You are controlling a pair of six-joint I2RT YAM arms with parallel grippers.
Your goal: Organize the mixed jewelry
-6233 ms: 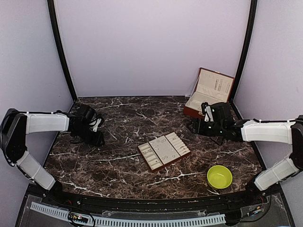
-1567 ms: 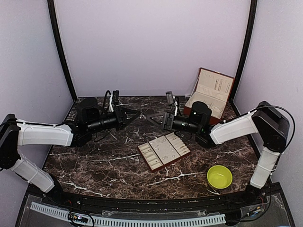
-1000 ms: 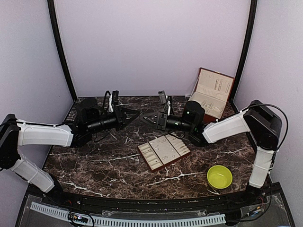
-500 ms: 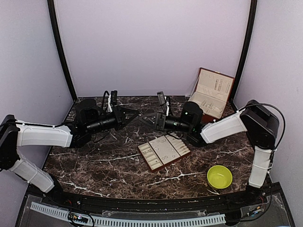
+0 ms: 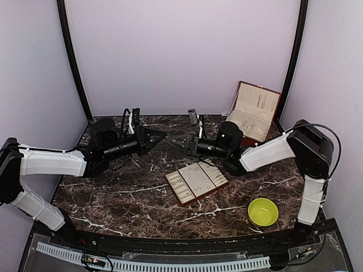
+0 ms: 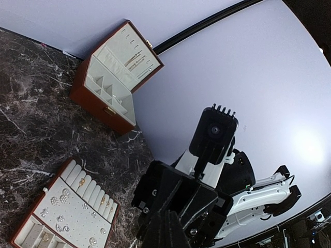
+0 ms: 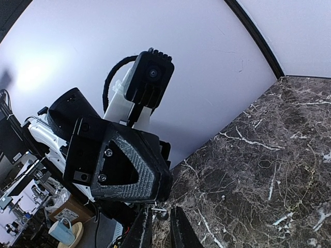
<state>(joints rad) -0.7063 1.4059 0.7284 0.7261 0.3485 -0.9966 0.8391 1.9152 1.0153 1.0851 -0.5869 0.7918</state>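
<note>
Your right gripper (image 5: 171, 141) has edged left, nearly closed, grip unclear, tip close to the left gripper (image 5: 164, 135), fingers slightly apart.

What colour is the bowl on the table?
The bowl is yellow-green; the top external view shows it best.

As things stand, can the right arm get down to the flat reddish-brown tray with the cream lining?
Probably yes. The right hand hangs in the air just behind the flat reddish-brown tray with cream lining, and nothing stands between them.
</note>
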